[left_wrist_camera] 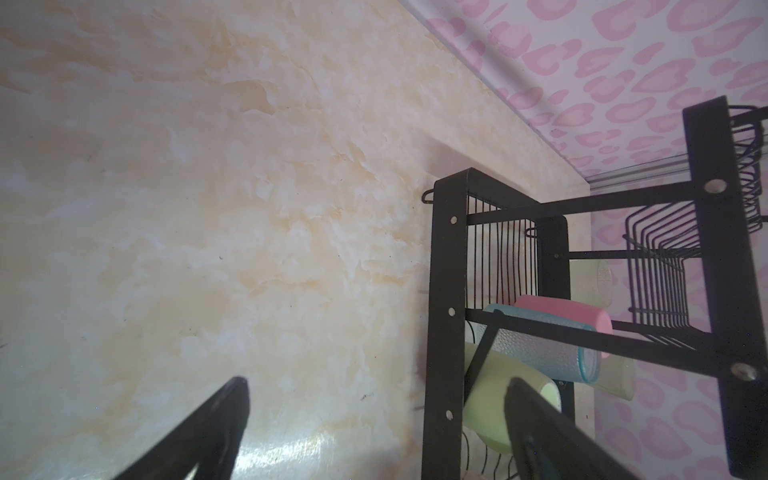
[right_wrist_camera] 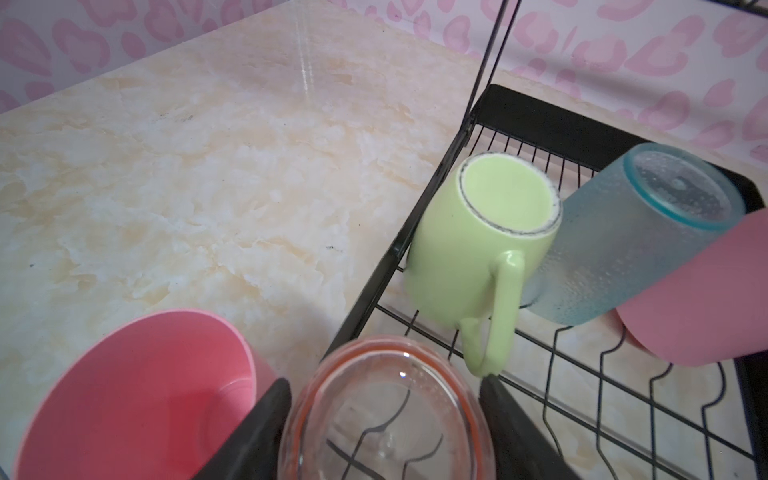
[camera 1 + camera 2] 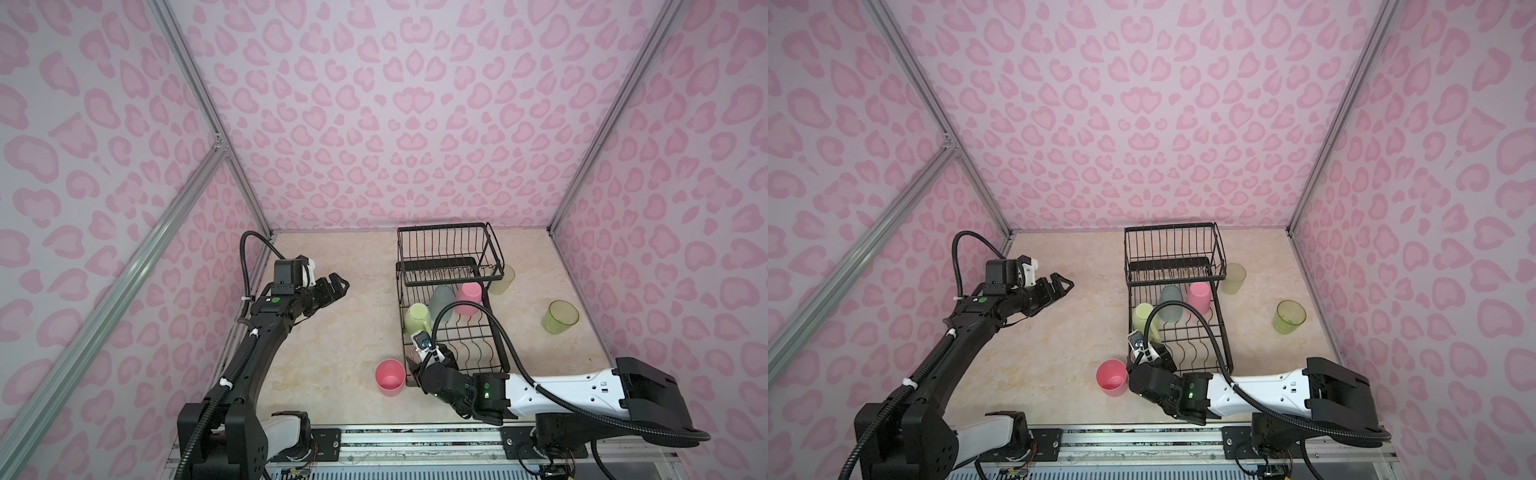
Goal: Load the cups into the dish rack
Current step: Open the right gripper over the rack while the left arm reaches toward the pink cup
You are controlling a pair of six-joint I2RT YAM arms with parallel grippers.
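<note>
Marble tabletop bears three cups, dish rack three, right fingers one glass.

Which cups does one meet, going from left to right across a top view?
The upright pink tumbler → pale-green mug → teal tumbler → second pink tumbler → pale frosted cup → clear green glass.

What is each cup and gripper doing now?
Pale-green handled mug: upside down in black wire dish rack.
Frosted teal tumbler: upside down, racked.
Racked opaque pink tumbler: upside down.
Other opaque pink tumbler: upright on table.
Clear pink glass: in right gripper.
Clear green glass: upright on table.
Pale frosted glass: beside rack.
Left gripper: open, empty.
</note>
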